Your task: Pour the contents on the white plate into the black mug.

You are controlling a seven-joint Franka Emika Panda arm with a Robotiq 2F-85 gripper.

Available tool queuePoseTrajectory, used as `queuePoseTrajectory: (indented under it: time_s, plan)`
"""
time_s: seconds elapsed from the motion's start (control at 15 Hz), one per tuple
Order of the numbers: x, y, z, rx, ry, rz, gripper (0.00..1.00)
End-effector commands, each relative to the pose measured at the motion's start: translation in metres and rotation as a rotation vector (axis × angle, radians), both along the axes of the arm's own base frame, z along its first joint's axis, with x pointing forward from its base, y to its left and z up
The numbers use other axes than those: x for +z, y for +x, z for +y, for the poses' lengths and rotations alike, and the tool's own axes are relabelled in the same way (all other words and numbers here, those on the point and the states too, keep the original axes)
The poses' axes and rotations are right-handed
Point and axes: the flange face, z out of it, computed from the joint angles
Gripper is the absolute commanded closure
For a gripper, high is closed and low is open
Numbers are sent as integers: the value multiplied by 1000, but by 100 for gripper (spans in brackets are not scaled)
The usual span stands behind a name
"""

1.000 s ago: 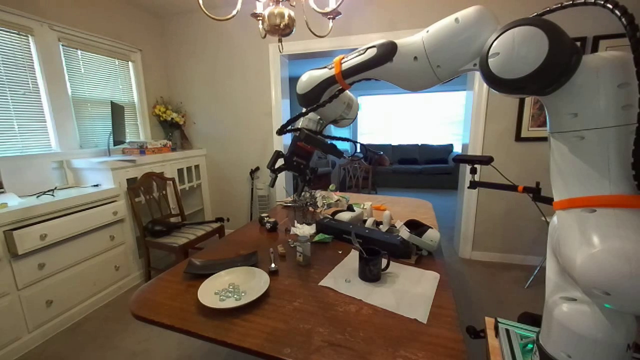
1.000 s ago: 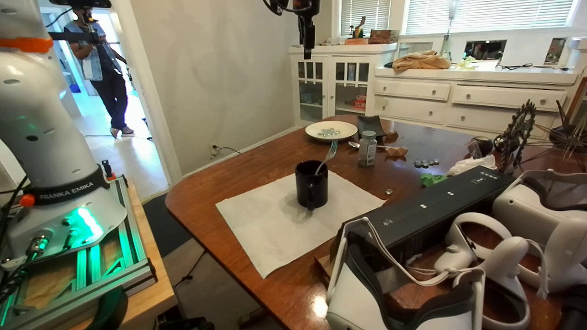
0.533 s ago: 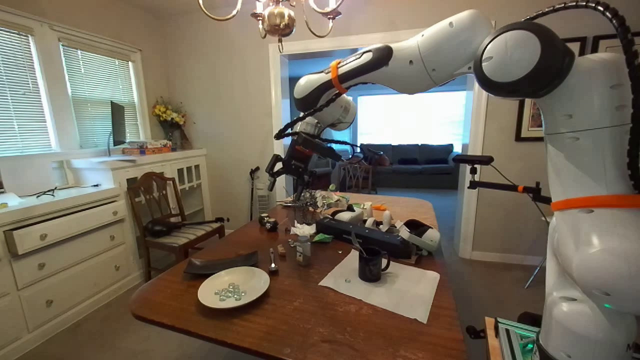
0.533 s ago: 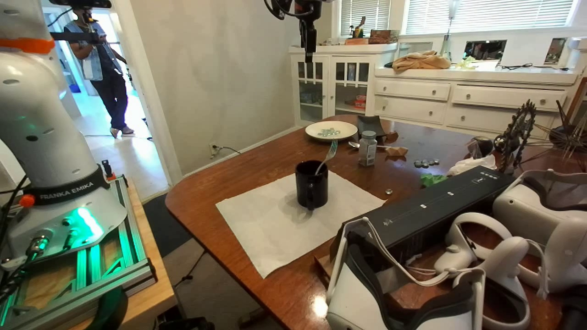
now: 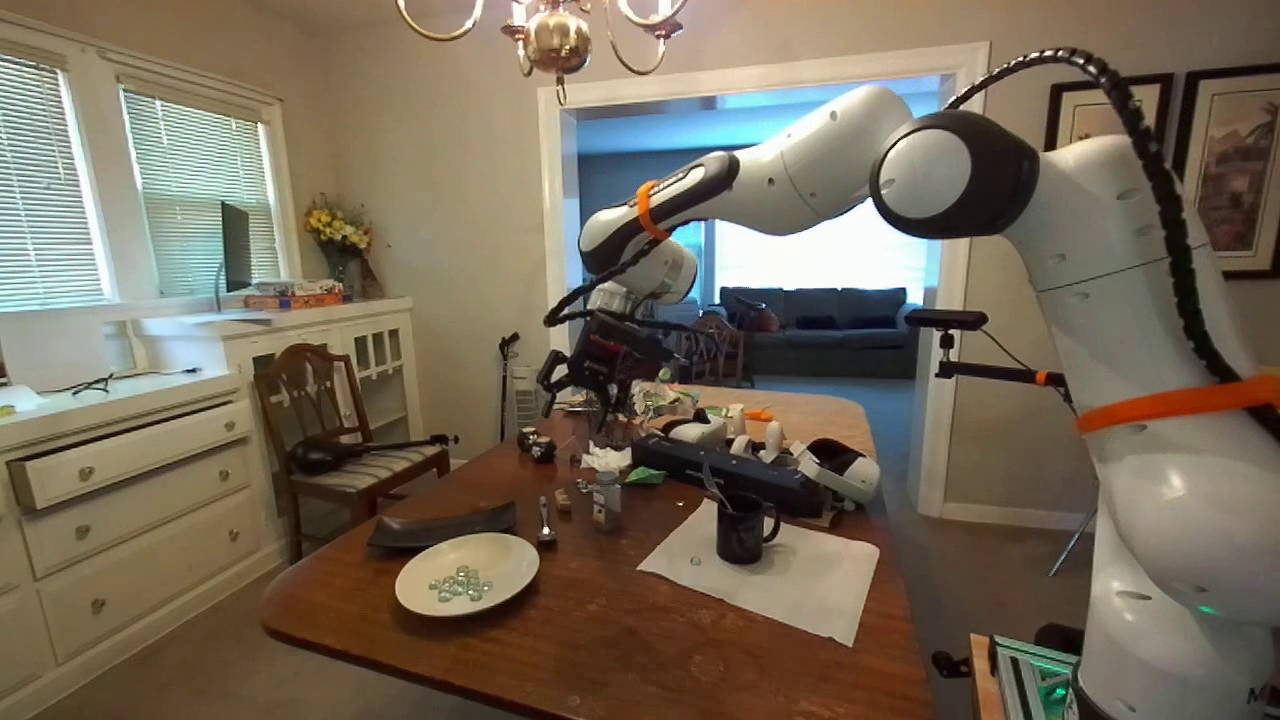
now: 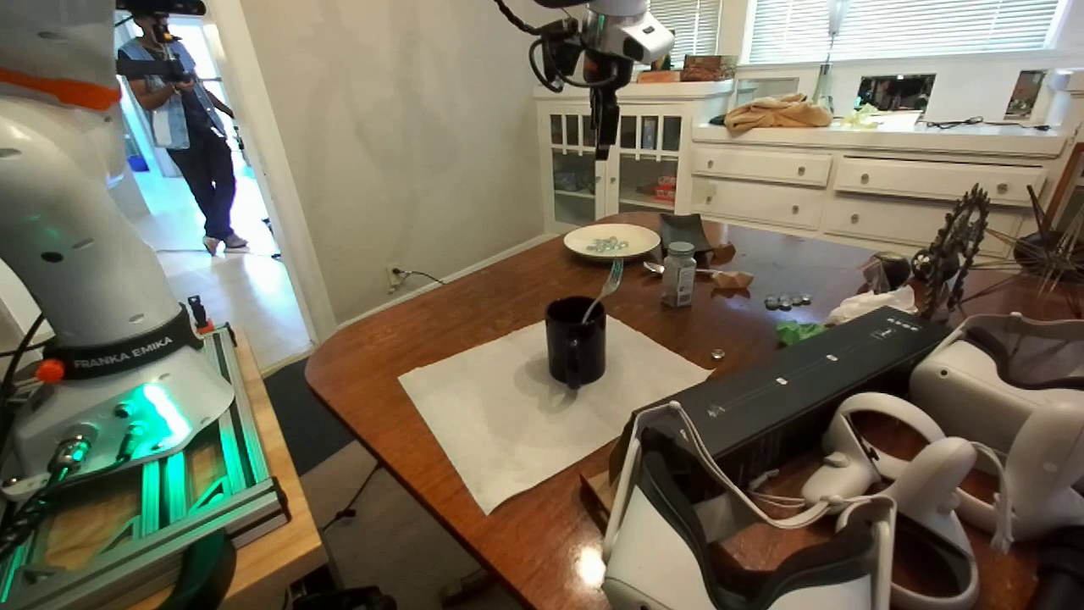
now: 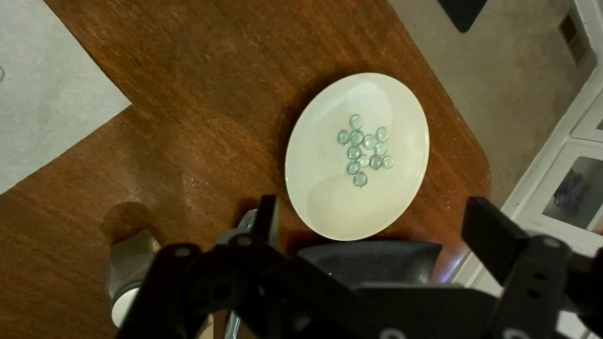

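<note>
In an exterior view, plate [image 5: 507, 562] lay lower left on the table [image 5: 600, 645], beads [image 5: 461, 584] in it, tray [image 5: 440, 527] just behind; mug [image 5: 741, 533] stood right of centre on a sheet [image 5: 822, 582], fork [image 5: 713, 484] inside; jar [image 5: 606, 503] between plate and mug, farther back.

Wrist view — white plate [image 7: 320, 193] from above
</note>
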Motion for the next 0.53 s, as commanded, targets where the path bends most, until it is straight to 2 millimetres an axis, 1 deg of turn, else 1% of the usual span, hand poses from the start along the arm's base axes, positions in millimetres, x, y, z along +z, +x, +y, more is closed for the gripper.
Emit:
queuePoseTrajectory:
  time_s: [0.0, 0.13, 0.27, 0.33, 0.47]
  plan:
    - [-44, 34, -19, -17, 63, 18, 0]
    - [-66, 47, -22, -22, 82, 43, 0]
    - [-88, 59, -19, -17, 93, 99, 0]
    - [-73, 41, -21, -17, 57, 61, 0]
    - [-90, 52, -19, -13, 69, 82, 0]
